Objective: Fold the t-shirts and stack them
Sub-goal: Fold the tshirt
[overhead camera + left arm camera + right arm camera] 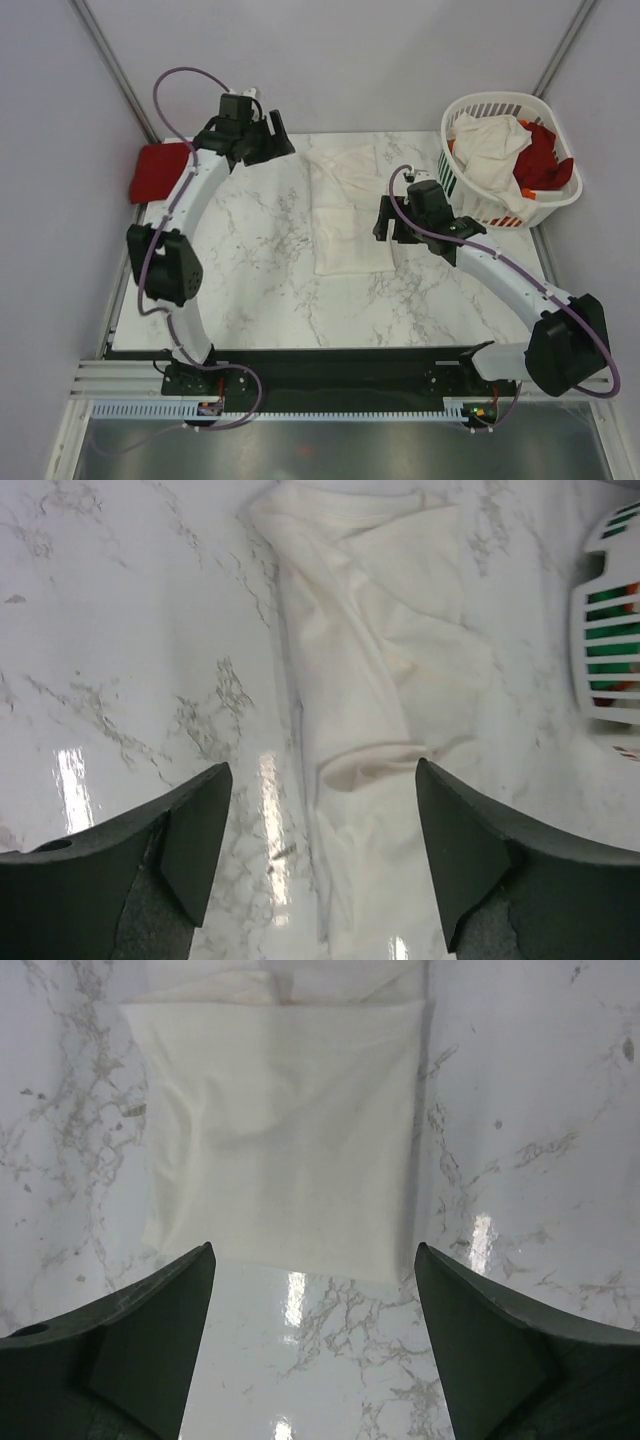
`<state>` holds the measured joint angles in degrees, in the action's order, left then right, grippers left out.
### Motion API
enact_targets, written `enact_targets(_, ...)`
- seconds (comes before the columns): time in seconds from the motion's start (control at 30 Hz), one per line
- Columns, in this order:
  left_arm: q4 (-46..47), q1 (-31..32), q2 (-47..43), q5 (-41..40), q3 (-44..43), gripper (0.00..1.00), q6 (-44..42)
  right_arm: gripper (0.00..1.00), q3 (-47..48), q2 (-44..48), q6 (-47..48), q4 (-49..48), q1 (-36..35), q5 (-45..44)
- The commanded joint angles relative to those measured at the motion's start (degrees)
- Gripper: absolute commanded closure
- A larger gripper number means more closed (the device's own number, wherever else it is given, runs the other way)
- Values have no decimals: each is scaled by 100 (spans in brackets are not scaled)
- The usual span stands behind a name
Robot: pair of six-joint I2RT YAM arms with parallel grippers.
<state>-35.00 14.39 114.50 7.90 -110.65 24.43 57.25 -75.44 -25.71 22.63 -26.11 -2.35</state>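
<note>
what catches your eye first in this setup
A cream t-shirt lying half folded on the marble table, with the left arm and right arm on either side, jaws open and empty. Then the white laundry basket far right, heaped with cream and red cloth, and a red t-shirt far left.

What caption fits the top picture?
Left arm and right arm flank a partly folded cream t-shirt on the marble table; more shirts fill the laundry basket.

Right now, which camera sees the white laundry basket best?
The top external view: it shows the whole basket, with clothes piled inside. The left wrist view catches only a slice of its slatted wall at the frame's edge. The right wrist view shows none of it.
</note>
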Motion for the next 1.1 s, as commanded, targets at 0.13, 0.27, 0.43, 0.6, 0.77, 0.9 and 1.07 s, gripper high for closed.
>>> enact_targets(0.13, 238, 748, -1886, 301, 3363, 20, 449, 12, -864, -708, -206, -452, 44, 181)
enact_targets(0.27, 1081, 1293, -2256, 764, 4638, 21, 809, 13, -1049, -867, -215, -637, 53, 217)
enact_targets(0.43, 1820, 1759, -2134, 573, 5580, 21, 1248, 14, -1172, -946, -162, -734, 88, 147)
enact_targets(0.6, 1988, 2111, -2071, 151, 5765, 22, 1538, 16, -1366, -1165, -153, -1058, 185, 226)
enact_targets(0.77, 2138, 2234, -2309, -34, 5730, 22, 1574, 18, -1550, -1377, -188, -1305, 290, 446)
enact_targets(0.9, 2121, 2226, -2055, -262, 5616, 25, 1591, 19, -1595, -1482, -197, -1428, 343, 577)
enact_targets(1.07, 2138, 2182, -1686, -605, 5677, 42, 1890, 22, -1638, -1368, -171, -1419, 413, 665)
